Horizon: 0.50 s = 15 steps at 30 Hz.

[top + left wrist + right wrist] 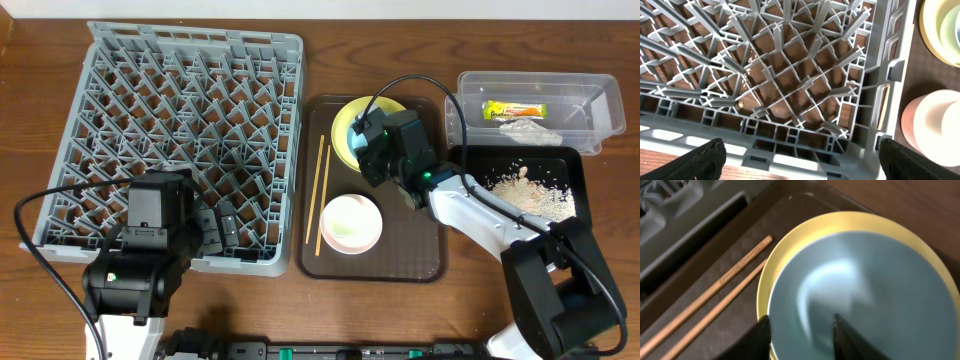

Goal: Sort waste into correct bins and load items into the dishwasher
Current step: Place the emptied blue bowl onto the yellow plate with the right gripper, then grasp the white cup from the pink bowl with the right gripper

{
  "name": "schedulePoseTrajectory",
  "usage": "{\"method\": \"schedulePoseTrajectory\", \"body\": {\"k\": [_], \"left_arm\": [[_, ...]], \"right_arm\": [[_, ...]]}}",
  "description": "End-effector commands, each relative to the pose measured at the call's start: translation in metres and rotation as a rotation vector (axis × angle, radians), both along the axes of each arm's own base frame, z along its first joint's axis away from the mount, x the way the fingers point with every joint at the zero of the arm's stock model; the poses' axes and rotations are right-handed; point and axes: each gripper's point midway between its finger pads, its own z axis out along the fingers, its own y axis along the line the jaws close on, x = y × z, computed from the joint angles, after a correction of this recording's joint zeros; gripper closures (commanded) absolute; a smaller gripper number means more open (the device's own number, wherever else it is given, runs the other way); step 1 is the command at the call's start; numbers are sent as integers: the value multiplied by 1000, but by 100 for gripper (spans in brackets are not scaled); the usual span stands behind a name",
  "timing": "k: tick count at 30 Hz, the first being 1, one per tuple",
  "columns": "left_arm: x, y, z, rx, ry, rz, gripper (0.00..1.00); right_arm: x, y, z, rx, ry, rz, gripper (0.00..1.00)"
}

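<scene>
The grey dish rack stands at the left with nothing in it. On the brown serving tray lie two chopsticks, a pink-white bowl and the yellow plate with the light blue bowl on it. My right gripper is open and straddles the blue bowl's near rim, one finger outside and one inside. My left gripper is open and empty over the rack's near right edge. The wrapper and paper scrap lie in the clear tub. Rice scraps lie in the black tray. No separate white cup shows.
The serving tray sits between the rack and the two bins. The chopsticks lie just left of the plate, parallel to the rack's wall. The pink-white bowl is close to the rack's right corner.
</scene>
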Motion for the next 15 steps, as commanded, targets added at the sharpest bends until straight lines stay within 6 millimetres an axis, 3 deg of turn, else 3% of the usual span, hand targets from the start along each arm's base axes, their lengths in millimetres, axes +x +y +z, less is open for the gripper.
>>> {"method": "schedulePoseTrajectory", "body": {"k": [1, 10, 13, 15], "left_arm": [[2, 2, 7, 10, -17, -4, 2], [2, 2, 7, 10, -17, -4, 2], [2, 2, 7, 10, -17, -4, 2], [2, 2, 7, 10, -17, -4, 2]], "right_arm": [[-10, 8, 20, 53, 10, 36, 59], [-66, 3, 87, 245, 158, 4, 58], [-93, 10, 83, 259, 260, 47, 55], [-110, 9, 67, 225, 353, 41, 55]]}}
